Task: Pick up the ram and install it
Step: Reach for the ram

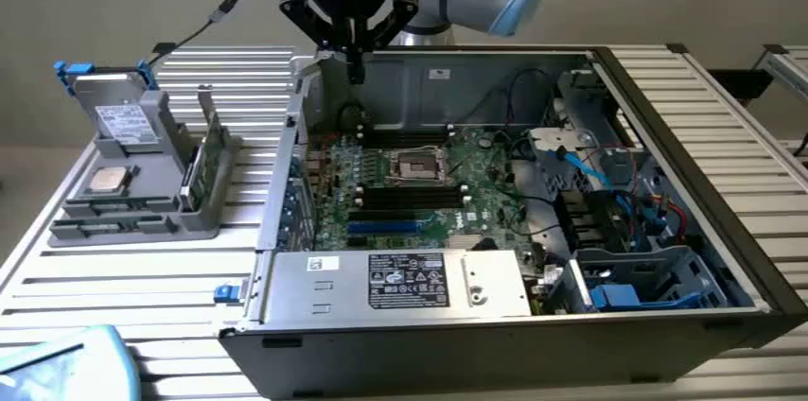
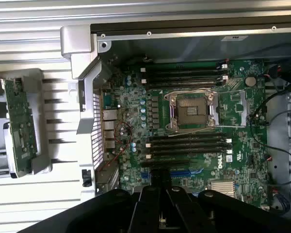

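Nearest, the power supply (image 1: 404,280) is lying along the front edge of the open computer case (image 1: 505,349). Behind it, black memory slots (image 1: 407,199) are flanking the processor socket (image 1: 417,168), uncovered from above. Above, the gripper (image 1: 356,78) is hanging over the open case, fingers pressed together; whether the ram is between them, I cannot tell.

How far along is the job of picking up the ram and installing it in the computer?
Done: nothing clearly; the memory slots on the motherboard look empty. In hand: the shut end effector hangs over the open case; whether it grips the ram cannot be told. Left: the ram is not yet seated in a slot.
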You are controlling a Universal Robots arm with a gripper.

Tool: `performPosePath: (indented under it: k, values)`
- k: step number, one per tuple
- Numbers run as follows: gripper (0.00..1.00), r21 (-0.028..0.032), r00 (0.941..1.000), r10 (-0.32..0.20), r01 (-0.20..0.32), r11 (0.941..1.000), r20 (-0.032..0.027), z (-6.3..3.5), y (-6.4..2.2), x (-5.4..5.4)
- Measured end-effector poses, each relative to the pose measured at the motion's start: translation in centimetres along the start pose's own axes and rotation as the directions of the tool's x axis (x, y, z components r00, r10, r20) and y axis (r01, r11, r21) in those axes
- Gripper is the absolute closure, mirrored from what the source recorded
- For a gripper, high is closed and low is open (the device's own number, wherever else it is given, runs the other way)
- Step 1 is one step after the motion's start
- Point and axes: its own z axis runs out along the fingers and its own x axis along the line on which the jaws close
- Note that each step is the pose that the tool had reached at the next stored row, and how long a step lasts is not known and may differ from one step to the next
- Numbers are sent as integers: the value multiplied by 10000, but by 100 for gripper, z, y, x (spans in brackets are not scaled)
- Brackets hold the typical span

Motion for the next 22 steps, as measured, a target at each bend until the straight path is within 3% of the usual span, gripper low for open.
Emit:
performPosePath:
  k: [13,22]
  values:
    - [90,0,10000,1,-1,10000,0,0,3,12]
    - [90,0,10000,1,-1,10000,0,0,41,129]
